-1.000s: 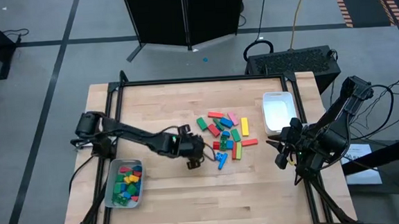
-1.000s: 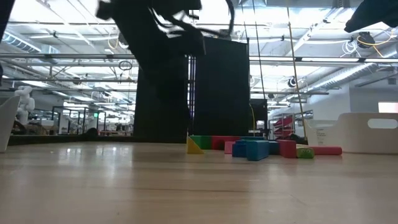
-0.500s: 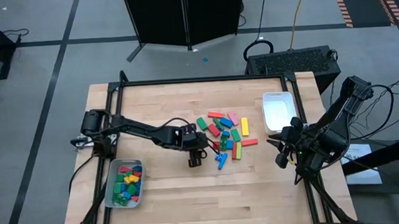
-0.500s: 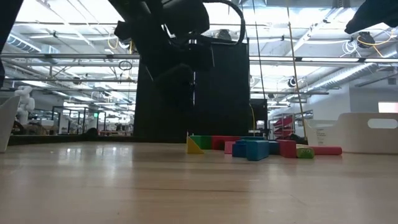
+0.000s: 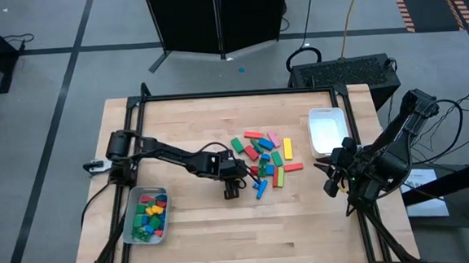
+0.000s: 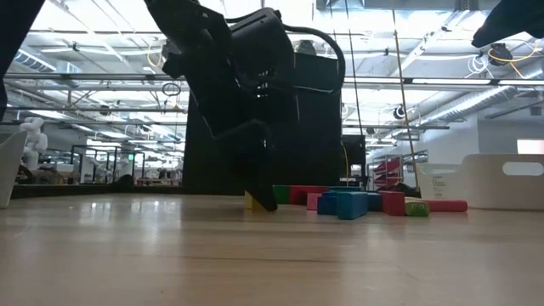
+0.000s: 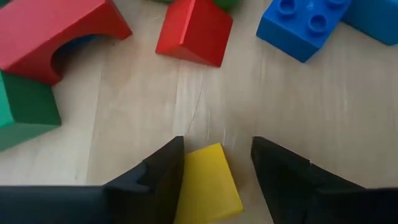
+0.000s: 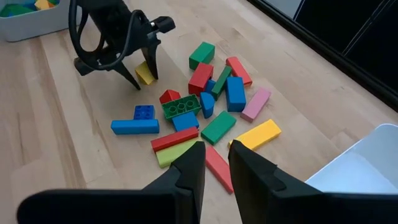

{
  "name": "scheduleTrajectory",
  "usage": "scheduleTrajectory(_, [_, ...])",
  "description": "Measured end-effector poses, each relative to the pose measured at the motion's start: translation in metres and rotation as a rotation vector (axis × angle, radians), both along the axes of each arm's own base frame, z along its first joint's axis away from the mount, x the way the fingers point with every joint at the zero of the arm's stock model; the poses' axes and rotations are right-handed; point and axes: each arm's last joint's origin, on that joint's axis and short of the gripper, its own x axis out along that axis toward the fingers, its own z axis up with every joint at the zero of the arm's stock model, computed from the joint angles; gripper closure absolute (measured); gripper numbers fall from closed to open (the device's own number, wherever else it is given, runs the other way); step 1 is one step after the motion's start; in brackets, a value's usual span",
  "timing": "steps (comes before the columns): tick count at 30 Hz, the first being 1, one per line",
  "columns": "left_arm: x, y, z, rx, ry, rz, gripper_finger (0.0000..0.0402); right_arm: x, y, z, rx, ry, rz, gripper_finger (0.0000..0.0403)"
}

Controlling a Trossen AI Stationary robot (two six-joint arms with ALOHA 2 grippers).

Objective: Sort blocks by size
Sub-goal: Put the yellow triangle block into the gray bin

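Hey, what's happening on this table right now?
A two-armed robot is sorting toy blocks by size. The left claw is down at the near edge of the loose pile in the middle of the table, its fingers open on either side of a small yellow block, not yet closed on it. The grey tray at the front left already holds a batch of blocks, while the white tray on the right looks empty. The right claw waits off to the right side, holding nothing.
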Motion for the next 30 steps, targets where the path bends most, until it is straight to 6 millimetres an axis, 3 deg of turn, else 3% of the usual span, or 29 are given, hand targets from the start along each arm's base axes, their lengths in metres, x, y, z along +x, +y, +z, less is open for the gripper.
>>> scheduleTrajectory(3, [0.0, 0.0, -0.001, -0.013, 0.004, 0.009, 0.0242, 0.0, 0.0, 0.0, 0.0, 0.0, 0.0, 0.0334])
scheduleTrajectory(11, [0.0, 0.0, -0.002, -0.044, 0.005, 0.055, 0.0388, 0.0, 0.0, 0.0, 0.0, 0.0, 0.0, 0.0334])
scheduleTrajectory(18, [0.0, -0.002, 0.015, -0.108, -0.017, 0.132, 0.04, 0.0, 0.0, 0.0, 0.004, -0.008, -0.005, 0.0335])
scheduleTrajectory(30, [-0.008, -0.01, 0.108, -0.143, -0.264, 0.179, 0.0401, 0.001, 0.001, 0.0, 0.032, -0.029, -0.017, 0.0335])
